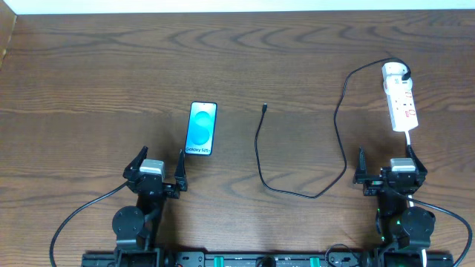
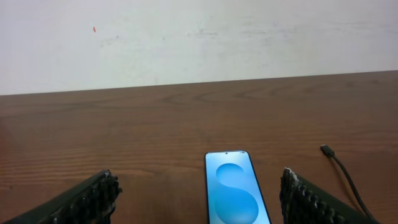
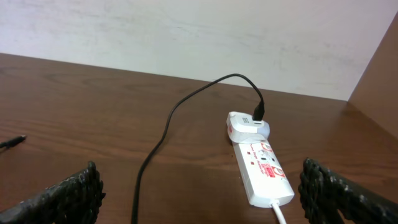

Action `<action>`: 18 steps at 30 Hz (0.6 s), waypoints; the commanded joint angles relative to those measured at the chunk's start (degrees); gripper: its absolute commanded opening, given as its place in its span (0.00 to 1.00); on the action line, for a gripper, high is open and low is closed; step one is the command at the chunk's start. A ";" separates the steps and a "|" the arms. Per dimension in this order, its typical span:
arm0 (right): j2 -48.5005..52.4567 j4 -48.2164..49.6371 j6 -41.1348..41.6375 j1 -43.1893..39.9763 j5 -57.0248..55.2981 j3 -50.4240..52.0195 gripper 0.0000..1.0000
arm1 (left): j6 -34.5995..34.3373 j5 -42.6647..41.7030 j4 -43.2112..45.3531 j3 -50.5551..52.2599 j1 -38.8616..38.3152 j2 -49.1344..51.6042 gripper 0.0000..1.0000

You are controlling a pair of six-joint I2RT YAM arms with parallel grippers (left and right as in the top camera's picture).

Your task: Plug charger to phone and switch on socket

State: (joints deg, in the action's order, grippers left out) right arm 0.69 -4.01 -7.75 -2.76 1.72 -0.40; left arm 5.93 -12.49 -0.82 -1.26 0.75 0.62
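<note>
The phone [image 1: 202, 129] reads "Galaxy S25" and lies on the surface [image 1: 89, 81] before the left tool [image 1: 159, 165]. The charger [image 1: 257, 141] is plugged into the socket [image 1: 401, 100], beyond the right tool [image 1: 387, 165]. Both tools gape empty.

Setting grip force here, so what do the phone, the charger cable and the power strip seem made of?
Phone: probably glass front, glossy, bright screen. Charger cable: matte black, likely rubbery sheath; it lies in loose curves. Power strip: seemingly hard white plastic, smooth moulded body with red marks.
</note>
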 commanded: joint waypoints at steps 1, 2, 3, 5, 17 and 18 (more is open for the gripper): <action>-0.35 -0.22 0.85 0.61 0.15 0.09 0.99 | -0.68 -0.09 -1.20 -0.17 0.04 -0.39 0.85; -0.35 -0.22 0.85 0.61 0.15 0.09 0.99 | -0.68 -0.09 -1.20 -0.22 0.04 -0.39 0.85; -0.35 -0.22 0.87 0.61 0.15 0.09 0.99 | -0.68 -0.09 -1.20 -0.28 0.04 -0.39 0.85; -0.35 -0.22 0.85 0.61 0.15 0.09 0.99 | -0.68 -0.09 -1.14 -0.55 0.04 -0.39 0.85; -0.35 -0.22 0.85 0.61 0.15 0.09 0.99 | -0.72 -0.11 0.79 -1.79 0.04 2.93 0.85; -0.35 -0.22 0.85 0.61 0.15 0.09 0.99 | -0.72 -0.09 1.03 -2.05 0.04 3.39 0.85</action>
State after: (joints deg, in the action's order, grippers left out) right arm 0.69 -4.01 -7.75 -2.76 1.74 -0.40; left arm 5.80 -12.51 -0.38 -1.32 0.75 2.17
